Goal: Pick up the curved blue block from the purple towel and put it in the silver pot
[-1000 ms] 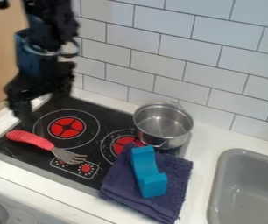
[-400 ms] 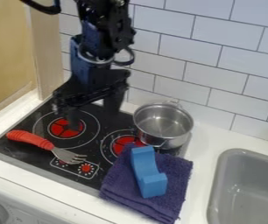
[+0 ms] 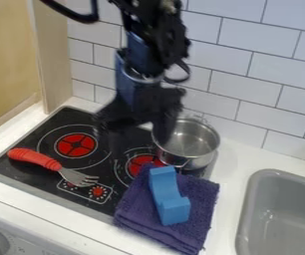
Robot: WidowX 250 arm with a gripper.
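While hanging beside the metal pot (image 3: 195, 139) at the back right of the stove (image 3: 65, 113), points downward, wrist upright, with the claw (image 3: 136, 142) spread wide and empty. Comes in from the top edge. In front of the pot, a blue block (image 3: 169, 194) on a folded purple towel (image 3: 200, 199); leftward, a red-handled fork (image 3: 39, 159); rightward, a grey sink (image 3: 281, 214).

Bright even light, faint shadows, motion-blurred tool (image 3: 140, 144), soft detail

Robot arm (image 3: 154, 42): exterior finish

Predominantly black, knobbly housing with small pale spots near the top. Dark blue section (image 3: 130, 89) bears a pale curved band (image 3: 142, 78). Black cable (image 3: 74, 15) loops outward; second dark loop (image 3: 182, 74) at side. Gripper (image 3: 139, 142): black, angular.
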